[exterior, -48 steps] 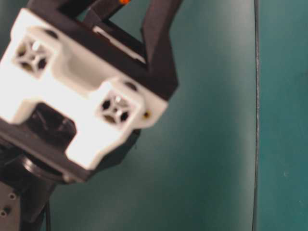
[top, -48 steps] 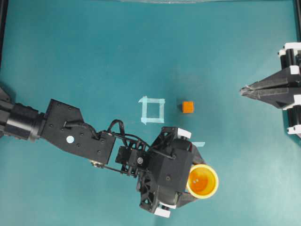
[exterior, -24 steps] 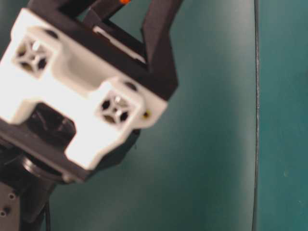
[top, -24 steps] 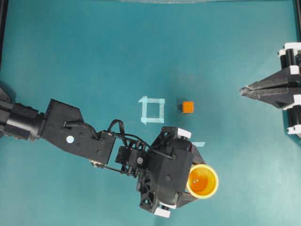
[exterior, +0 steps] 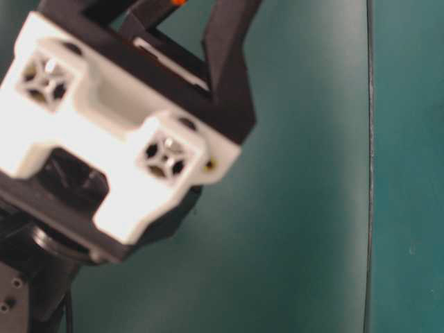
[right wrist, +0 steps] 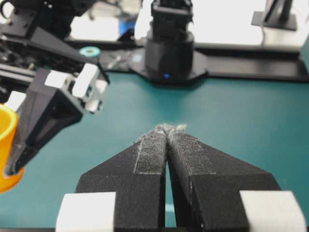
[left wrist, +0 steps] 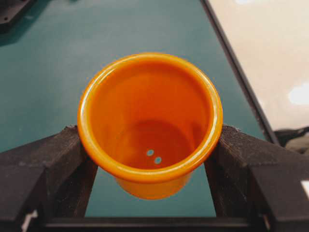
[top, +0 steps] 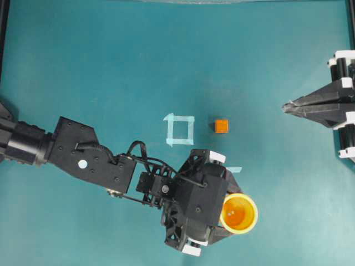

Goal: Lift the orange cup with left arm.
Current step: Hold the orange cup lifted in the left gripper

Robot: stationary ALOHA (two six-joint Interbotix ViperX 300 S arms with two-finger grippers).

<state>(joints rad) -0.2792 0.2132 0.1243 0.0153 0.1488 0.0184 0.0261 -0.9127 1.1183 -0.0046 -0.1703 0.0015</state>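
Left tool [left wrist: 150,159]: closed on the orange cup [left wrist: 150,121], one black padded finger [left wrist: 72,159] pressed against each side of the cup wall just under the flared rim. Cup upright, mouth open to the top, two small dots showing on its inner bottom. In the wrist view the cup's base hangs over the teal table [left wrist: 58,72] with table surface visible beneath it, so it appears clear of the surface.

Left arm [top: 94,160]: black, jointed, cabled, reaching in from the overhead view's left edge to the cup [top: 239,213].

Small orange cube [top: 221,126]: on the table, beyond the cup toward the top of the overhead view, well apart from it.

Square outline of pale tape [top: 179,129]: on the table, just left of the cube, up and to the left of the cup. A short strip of the same tape [top: 234,169] lies close above the cup.

Right tool [right wrist: 167,131]: fingers pressed together, holding nothing, far to the right of the cup.

Table-level view: filled by a blurred black-and-white gripper body; cup not discernible.
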